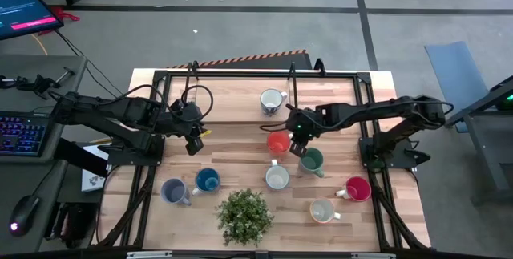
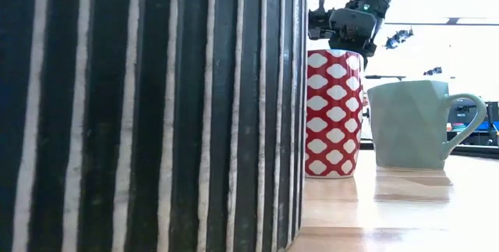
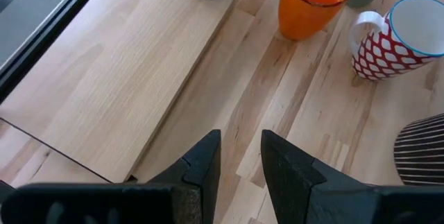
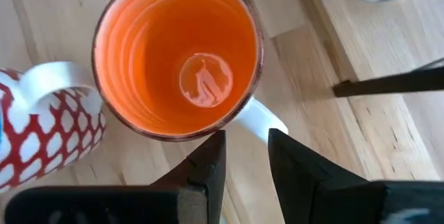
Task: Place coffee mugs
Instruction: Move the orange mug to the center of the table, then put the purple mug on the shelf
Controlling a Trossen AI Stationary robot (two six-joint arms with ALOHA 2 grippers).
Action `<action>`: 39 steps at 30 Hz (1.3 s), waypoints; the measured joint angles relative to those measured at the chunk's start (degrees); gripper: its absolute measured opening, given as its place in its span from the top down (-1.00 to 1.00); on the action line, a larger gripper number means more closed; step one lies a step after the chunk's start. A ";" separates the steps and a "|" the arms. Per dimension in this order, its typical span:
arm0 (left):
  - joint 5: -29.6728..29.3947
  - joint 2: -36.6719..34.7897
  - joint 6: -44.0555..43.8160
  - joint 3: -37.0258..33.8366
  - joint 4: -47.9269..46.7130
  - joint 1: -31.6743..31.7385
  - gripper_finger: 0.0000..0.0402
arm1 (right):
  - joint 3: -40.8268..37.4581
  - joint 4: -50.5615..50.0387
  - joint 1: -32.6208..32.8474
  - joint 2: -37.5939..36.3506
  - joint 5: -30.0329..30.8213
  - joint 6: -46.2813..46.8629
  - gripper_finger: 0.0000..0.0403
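My right end effector [image 4: 245, 156] hovers just beside the orange mug [image 4: 179, 54], fingers slightly spread and lined up on either side of its white handle, pinching nothing. The orange mug stands upright on the counter [image 1: 232, 151], near mid-counter, with the red-patterned mug [image 4: 41, 130] just beside it and the green mug [image 1: 311, 160] close by.

Risks I see: the handle is thin and the finger gap is narrow, so if I drop off-centre one finger lands on the handle top and tips the mug. A pinch on the handle alone could let the mug swing or slip on lifting. The red-patterned mug sits so close that any sideways drift could knock it.

My left end effector [image 3: 239, 154] waits over bare counter at the left side, fingers a little apart, holding nothing. It is well away from the mugs, so I see little clash risk.

The other mugs and the potted plant [image 1: 244, 215] crowd the front, leaving tight placement room.
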 joint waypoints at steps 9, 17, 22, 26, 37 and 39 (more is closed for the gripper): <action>-0.27 -0.01 0.01 0.02 0.01 0.00 0.53 | -0.02 5.94 0.32 3.44 -2.82 0.88 0.52; -0.25 -0.02 0.04 0.02 0.02 -0.02 0.53 | -0.04 14.93 0.30 3.76 -4.36 0.90 0.52; -0.25 -0.02 0.04 0.02 0.02 0.00 0.53 | -0.04 18.02 0.28 3.48 -4.08 2.42 0.52; -0.48 0.00 0.04 0.00 0.00 0.00 0.53 | 2.81 15.38 -0.01 -0.11 0.04 1.43 0.52; 1.06 -0.02 -0.35 0.01 -0.09 0.00 0.53 | 8.52 -24.21 7.77 -18.71 16.28 4.57 0.52; 1.06 -0.01 0.14 0.02 -0.16 -0.01 0.53 | 4.57 -26.06 10.54 -23.61 16.83 8.02 0.52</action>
